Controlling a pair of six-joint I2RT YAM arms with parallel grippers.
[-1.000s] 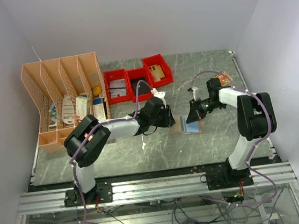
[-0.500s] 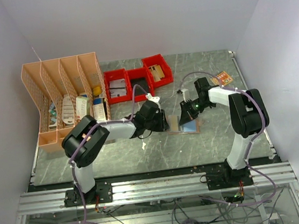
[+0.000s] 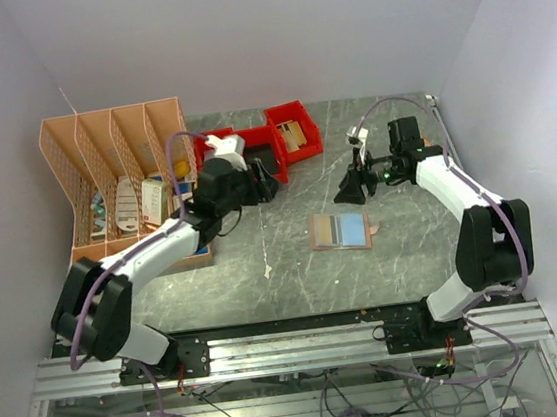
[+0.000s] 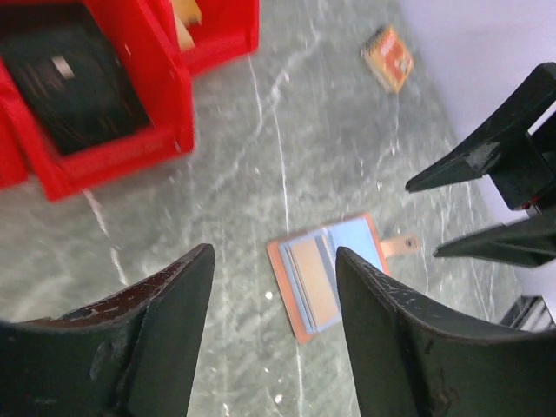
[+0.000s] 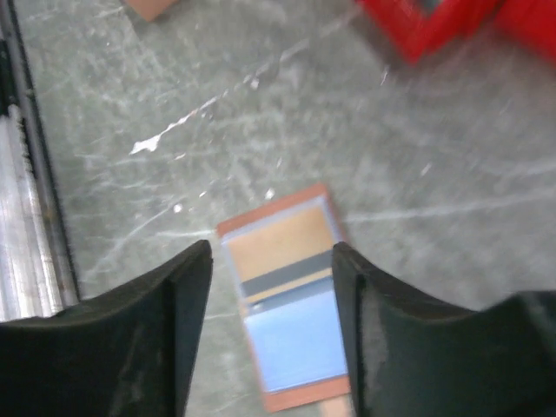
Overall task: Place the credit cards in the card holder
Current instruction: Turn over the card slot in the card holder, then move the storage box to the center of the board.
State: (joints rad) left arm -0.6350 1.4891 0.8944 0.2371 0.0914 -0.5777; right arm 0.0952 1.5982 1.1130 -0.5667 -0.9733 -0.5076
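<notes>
Holder (image 3: pixel 341 230) open flat on table (image 3: pixel 295 267), centre of top view, snap tab at its right. Tan card (image 5: pixel 280 246) and blue card (image 5: pixel 295 343) lie side by side on its panels; tucked in or only laid on, cannot tell. Left gripper (image 3: pixel 264 187) by red bins (image 3: pixel 287 107), upper centre-left: fingers spread, empty. Right gripper (image 3: pixel 349 190) just upper right of holder: fingers spread, empty. Neither touches holder.
</notes>
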